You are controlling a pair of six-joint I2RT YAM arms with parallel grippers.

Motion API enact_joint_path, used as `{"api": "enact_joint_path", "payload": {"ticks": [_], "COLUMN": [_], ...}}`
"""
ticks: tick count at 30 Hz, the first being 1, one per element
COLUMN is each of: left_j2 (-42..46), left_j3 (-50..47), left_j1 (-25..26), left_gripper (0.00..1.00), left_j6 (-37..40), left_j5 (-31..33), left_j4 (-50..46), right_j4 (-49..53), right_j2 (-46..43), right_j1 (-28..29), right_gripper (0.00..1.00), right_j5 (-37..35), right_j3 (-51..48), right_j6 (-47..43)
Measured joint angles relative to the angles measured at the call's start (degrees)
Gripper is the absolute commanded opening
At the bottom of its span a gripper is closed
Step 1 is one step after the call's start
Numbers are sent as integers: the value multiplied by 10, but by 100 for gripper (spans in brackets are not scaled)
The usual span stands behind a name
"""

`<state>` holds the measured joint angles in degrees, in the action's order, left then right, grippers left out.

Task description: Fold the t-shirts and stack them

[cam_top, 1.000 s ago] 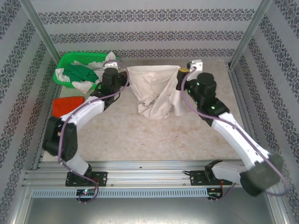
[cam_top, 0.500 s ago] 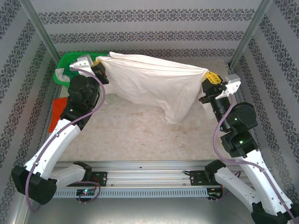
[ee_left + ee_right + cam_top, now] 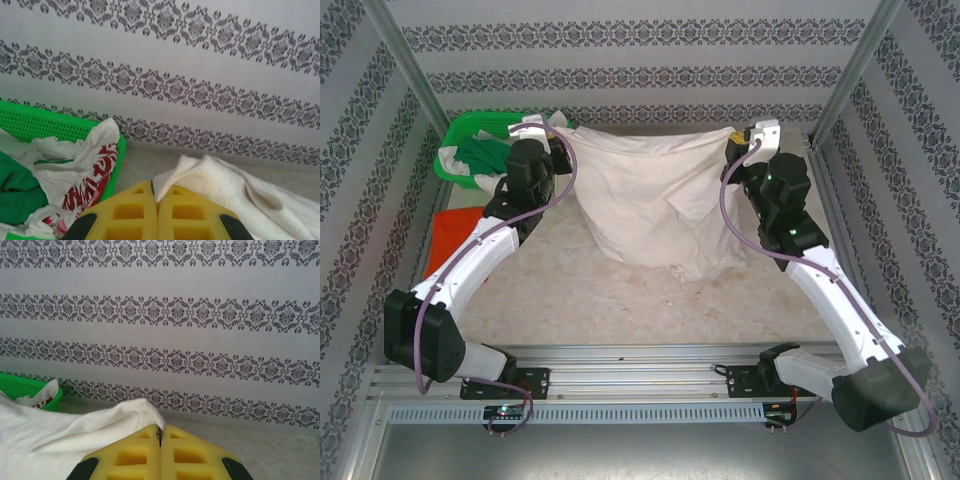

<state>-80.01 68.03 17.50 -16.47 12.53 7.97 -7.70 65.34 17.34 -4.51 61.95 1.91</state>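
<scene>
The cream-white t-shirt (image 3: pixel 650 200) hangs stretched between both arms at the back of the table, its lower part bunched on the surface. My left gripper (image 3: pixel 552 128) is shut on its left top corner; in the left wrist view the yellow fingers (image 3: pixel 135 212) pinch the cream-white t-shirt (image 3: pixel 215 185). My right gripper (image 3: pixel 735 138) is shut on the right top corner; in the right wrist view the cream-white t-shirt (image 3: pixel 85 435) runs off to the left of the closed fingers (image 3: pixel 187 450). The orange-red t-shirt (image 3: pixel 450 240) lies flat at the table's left edge, partly under the left arm.
A green mesh basket (image 3: pixel 470 125) with white, green and red-printed clothes stands at the back left, close to the left gripper; the basket (image 3: pixel 30 122) also shows in the left wrist view. Patterned walls enclose the table (image 3: pixel 620 300) on three sides.
Both grippers swung the shirt toward the back wall and came closer together. The shirt, stretched wide and slanted half a second ago, now hangs level with its bottom resting on the table.
</scene>
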Motion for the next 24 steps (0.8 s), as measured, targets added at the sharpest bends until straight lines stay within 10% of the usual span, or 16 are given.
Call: {"api": "enact_joint_path", "payload": {"ticks": [24], "left_j2": [200], "left_j3": [7], "left_j1": [0], "left_gripper": [0], "left_j6": [-24], "left_j5": [-112], "left_j4": [-21], "right_j4": [110], "right_j2": [-145], "right_j1": [0], "right_gripper": [0], "right_j5": [98], "right_j3": [224], "right_j6": [-40]}}
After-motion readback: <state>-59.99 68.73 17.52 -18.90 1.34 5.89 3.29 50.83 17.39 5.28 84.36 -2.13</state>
